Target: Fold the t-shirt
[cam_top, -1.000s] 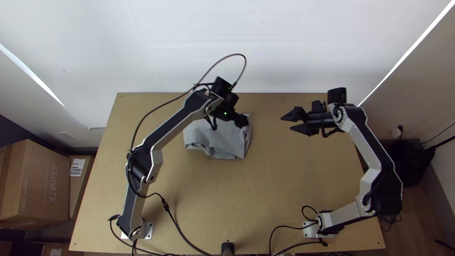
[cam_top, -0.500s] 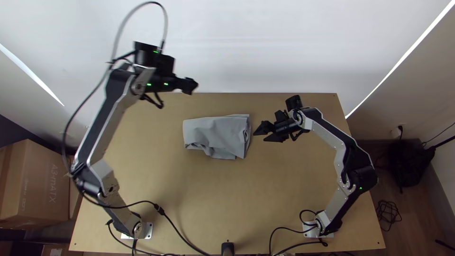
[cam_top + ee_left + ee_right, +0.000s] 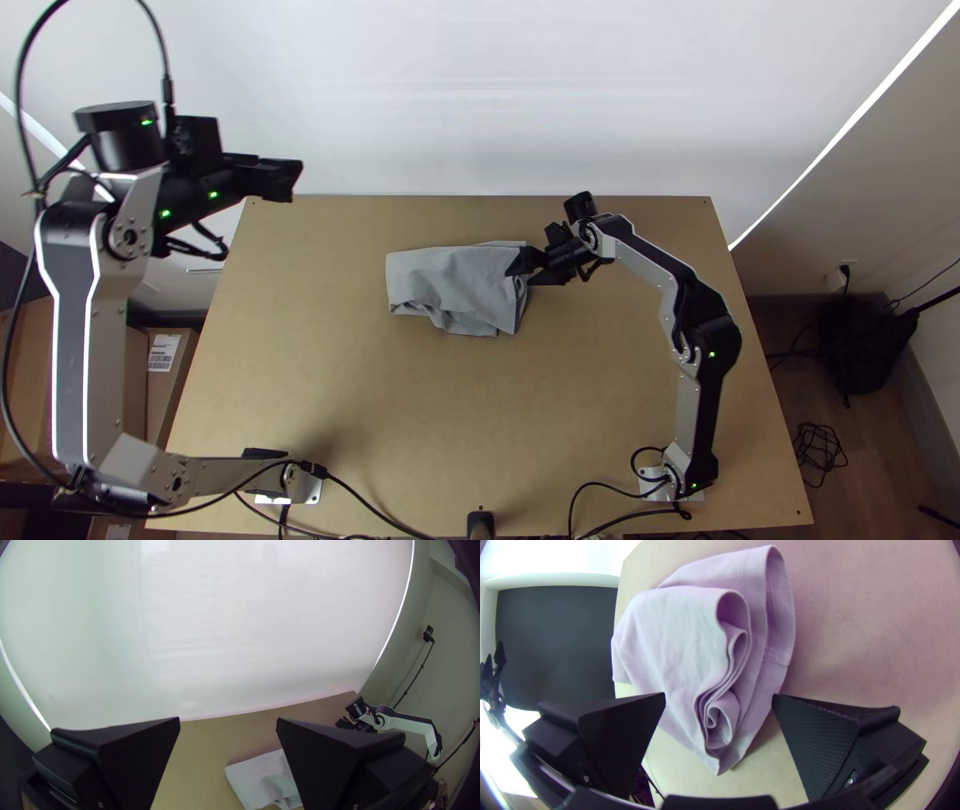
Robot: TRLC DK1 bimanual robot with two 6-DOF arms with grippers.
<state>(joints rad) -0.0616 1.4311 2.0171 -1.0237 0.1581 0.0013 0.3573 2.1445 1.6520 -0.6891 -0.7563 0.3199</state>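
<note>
Because the t-shirt (image 3: pixel 455 285) lies beyond the middle of the table (image 3: pixel 450 430) as a bundle of several loose layers, the right gripper (image 3: pixel 720 696) could catch only the upper ones and drag the fold open. Its jaws stand wide at the layered end, pinching nothing — whether they touch it, one cannot tell — while those of the left gripper (image 3: pixel 228 720), near the table's far left corner, are likewise spread and empty.
</note>
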